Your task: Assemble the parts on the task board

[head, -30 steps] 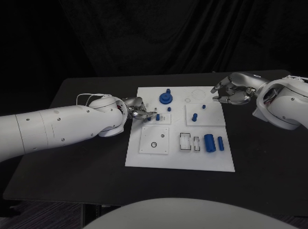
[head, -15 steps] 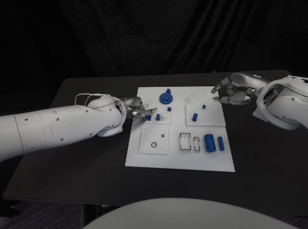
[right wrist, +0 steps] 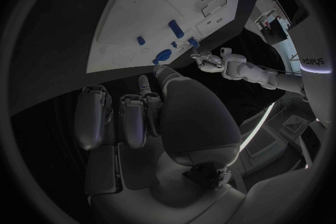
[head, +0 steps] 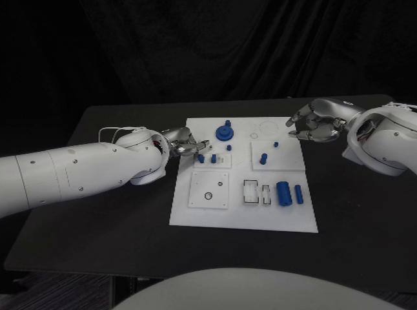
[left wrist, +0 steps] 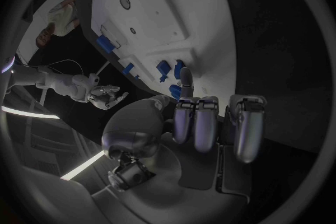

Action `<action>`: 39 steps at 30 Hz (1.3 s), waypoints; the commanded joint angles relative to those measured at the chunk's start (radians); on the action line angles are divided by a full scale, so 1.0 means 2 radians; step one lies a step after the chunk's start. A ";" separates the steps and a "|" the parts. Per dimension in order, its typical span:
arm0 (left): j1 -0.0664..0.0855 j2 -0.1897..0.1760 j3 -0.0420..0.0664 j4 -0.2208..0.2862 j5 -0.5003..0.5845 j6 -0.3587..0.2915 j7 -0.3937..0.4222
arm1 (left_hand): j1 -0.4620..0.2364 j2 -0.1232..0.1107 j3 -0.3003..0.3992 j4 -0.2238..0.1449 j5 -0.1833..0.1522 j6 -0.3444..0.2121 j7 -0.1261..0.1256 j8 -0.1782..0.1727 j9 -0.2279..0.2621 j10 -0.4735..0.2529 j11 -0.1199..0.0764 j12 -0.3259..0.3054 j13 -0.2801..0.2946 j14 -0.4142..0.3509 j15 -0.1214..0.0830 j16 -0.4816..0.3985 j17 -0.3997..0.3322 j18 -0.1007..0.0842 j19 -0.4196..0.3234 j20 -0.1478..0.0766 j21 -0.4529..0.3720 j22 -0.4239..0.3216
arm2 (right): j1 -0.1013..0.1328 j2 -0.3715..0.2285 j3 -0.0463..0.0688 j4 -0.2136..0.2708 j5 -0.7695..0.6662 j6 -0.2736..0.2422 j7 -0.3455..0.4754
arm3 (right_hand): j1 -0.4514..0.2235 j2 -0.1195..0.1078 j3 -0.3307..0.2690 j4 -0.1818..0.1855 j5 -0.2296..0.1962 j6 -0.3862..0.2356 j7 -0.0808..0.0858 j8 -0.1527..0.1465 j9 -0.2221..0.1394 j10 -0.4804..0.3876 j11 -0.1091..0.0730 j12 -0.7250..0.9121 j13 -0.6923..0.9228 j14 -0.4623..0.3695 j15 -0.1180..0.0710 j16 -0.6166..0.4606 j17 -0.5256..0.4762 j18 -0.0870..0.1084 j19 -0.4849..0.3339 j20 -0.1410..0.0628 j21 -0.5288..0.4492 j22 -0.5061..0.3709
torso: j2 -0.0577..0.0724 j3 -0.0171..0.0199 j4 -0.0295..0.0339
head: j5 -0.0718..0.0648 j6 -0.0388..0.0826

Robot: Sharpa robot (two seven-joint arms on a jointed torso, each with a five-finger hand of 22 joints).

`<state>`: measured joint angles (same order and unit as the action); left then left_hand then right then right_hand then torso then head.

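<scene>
Blue parts point(head: 284, 193) small, rigid plastic by look; judged light, smooth, prone to slip or roll. Scattered across white task board point(head: 244, 216) mid worktop point(head: 97, 219). Best pinched across sides, fingertips only. Left robot hand point(head: 186, 147) at board's left edge beside small pegs point(head: 206, 158), fingers curled, grip unclear. Right robot hand point(head: 311, 125) at far right corner, fingers loosely curled, holding nothing.

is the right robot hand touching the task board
Apart. In the head view the right robot hand sits just off the task board at its far right corner, and the right wrist view shows dark table between its fingers and the board edge.
</scene>
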<state>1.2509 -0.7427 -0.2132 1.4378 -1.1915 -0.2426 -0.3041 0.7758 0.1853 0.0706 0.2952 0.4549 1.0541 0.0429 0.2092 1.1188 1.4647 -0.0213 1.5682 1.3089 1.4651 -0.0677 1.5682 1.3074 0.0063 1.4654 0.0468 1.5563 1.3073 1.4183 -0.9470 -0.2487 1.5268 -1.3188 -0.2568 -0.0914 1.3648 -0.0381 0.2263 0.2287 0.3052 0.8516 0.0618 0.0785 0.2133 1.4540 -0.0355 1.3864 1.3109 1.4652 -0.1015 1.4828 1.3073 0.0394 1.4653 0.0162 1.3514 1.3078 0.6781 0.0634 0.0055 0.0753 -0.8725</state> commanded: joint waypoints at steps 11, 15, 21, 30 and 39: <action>-0.001 0.003 0.000 -0.003 -0.003 0.017 0.017 | -0.003 0.008 -0.004 -0.001 0.004 -0.009 0.002 0.002 0.001 0.053 0.002 0.001 0.131 0.053 0.002 0.001 0.132 0.000 0.044 0.001 -0.004 0.128 | -0.002 0.000 0.000 0.000 -0.001 0.002 -0.012 | 0.003 0.004 0.003 -0.003 0.002 0.005 -0.001 -0.002 -0.001 -0.003 0.001 -0.003 0.038 0.039 0.004 -0.003 0.068 0.005 0.007 0.002 -0.004 0.098 | 0.000 0.0001 0.0001 | 0.001 0.000; -0.001 0.003 0.000 -0.004 -0.003 0.023 0.011 | -0.001 0.008 -0.004 -0.001 0.007 -0.007 0.001 0.004 0.001 0.053 0.001 0.001 0.131 0.053 0.002 0.001 0.132 0.000 0.045 0.001 -0.003 0.128 | -0.002 0.000 0.000 0.000 -0.001 0.002 -0.012 | 0.003 0.004 0.003 -0.003 0.002 0.005 -0.001 -0.002 -0.001 -0.003 0.001 -0.003 0.038 0.039 0.004 -0.003 0.068 0.005 0.007 0.002 -0.004 0.098 | 0.000 0.0003 0.0001 | 0.001 0.000; -0.001 0.004 0.000 -0.005 -0.003 0.027 0.005 | 0.007 0.006 -0.003 -0.001 0.018 -0.006 0.000 0.008 0.004 0.053 0.000 0.001 0.131 0.053 0.002 0.001 0.132 0.000 0.045 0.001 -0.003 0.128 | -0.002 0.000 0.000 0.000 -0.001 0.002 -0.012 | 0.003 0.005 0.003 -0.004 0.002 0.005 -0.001 -0.002 -0.001 -0.003 0.001 -0.003 0.038 0.039 0.004 -0.003 0.068 0.005 0.007 0.002 -0.004 0.098 | 0.000 0.0001 0.0001 | 0.001 0.000; -0.001 -0.003 0.000 0.001 -0.003 -0.059 0.063 | 0.044 -0.015 0.000 -0.004 0.029 -0.010 -0.002 0.016 0.010 0.053 -0.002 0.001 0.131 0.053 0.000 0.001 0.132 -0.001 0.047 0.000 0.000 0.129 | -0.002 -0.003 0.000 0.001 -0.001 -0.011 -0.005 | 0.002 0.005 0.003 -0.004 0.001 0.006 0.000 -0.002 -0.001 -0.003 0.001 -0.003 0.038 0.039 0.004 -0.003 0.069 0.005 0.008 0.002 -0.004 0.099 | 0.000 0.0001 -0.0001 | 0.000 0.000; 0.008 -0.013 0.000 0.002 -0.003 -0.146 0.218 | 0.237 -0.103 0.046 -0.066 -0.017 -0.092 0.035 -0.054 -0.069 -0.047 0.030 -0.104 0.069 0.021 0.030 -0.037 0.105 0.013 -0.003 0.018 -0.056 0.109 | -0.002 -0.008 0.000 0.004 -0.001 -0.025 0.000 | -0.001 0.006 0.003 -0.003 0.001 0.008 0.000 -0.001 -0.001 -0.002 0.001 -0.002 0.039 0.040 0.005 -0.002 0.070 0.005 0.008 0.002 -0.002 0.099 | 0.000 0.0001 0.0001 | -0.002 0.000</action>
<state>1.2581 -0.7705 -0.2143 1.4423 -1.1915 -0.4332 -0.0629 1.2360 -0.0150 0.1558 0.1640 0.4265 0.8731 0.1059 0.1113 0.9957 1.3847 0.0341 1.3824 1.3089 1.4662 -0.0144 1.5063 1.3076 0.0224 1.4560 0.0782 1.4535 1.3078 1.4160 -0.9614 -0.2487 1.5321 -1.3187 -0.2742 -0.0896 1.3700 -0.0328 0.2319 0.2233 0.3052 0.8589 0.0619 0.0785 0.2125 1.4540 -0.0355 1.3841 1.3101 1.4651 -0.1013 1.4828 1.3073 0.0393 1.4652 0.0162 1.3474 1.3075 0.6781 0.0636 0.0055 0.0716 -0.8725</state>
